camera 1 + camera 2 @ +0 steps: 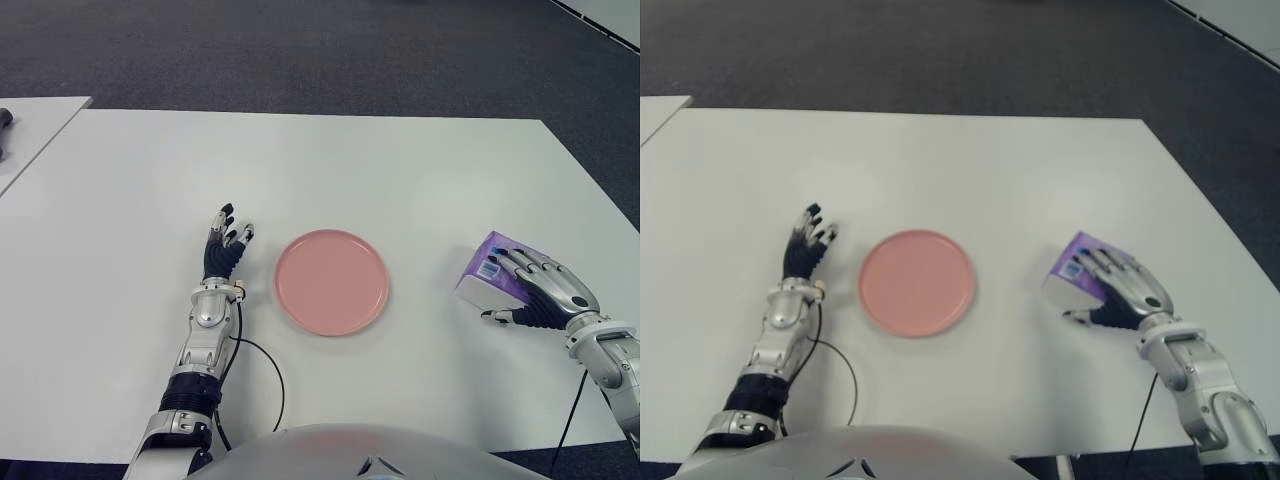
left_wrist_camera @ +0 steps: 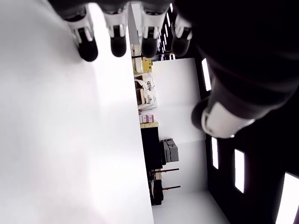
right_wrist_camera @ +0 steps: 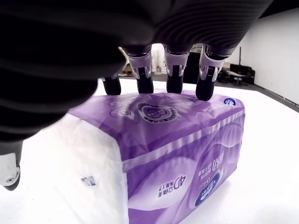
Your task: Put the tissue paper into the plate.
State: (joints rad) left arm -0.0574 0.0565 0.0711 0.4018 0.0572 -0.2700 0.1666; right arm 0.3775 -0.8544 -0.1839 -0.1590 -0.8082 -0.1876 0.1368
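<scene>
Our right hand point(image 1: 545, 288) fingers point(image 3: 174, 74) draped over tissue pack point(image 3: 177, 154), thumb unclosed; soft pack may slip short of plate point(image 1: 331, 281). Left hand point(image 1: 224, 248) spread, empty.

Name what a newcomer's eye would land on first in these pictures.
The round pink plate lies empty at the middle of the white table. To its right, the right hand lies over a purple plastic-wrapped tissue pack, fingers on top. The left hand shows left of the plate.

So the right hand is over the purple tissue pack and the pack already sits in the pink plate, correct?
Not quite. The right hand is over the purple tissue pack, but the left eye view shows the pack on the bare table, apart from the pink plate, on its right.
</scene>
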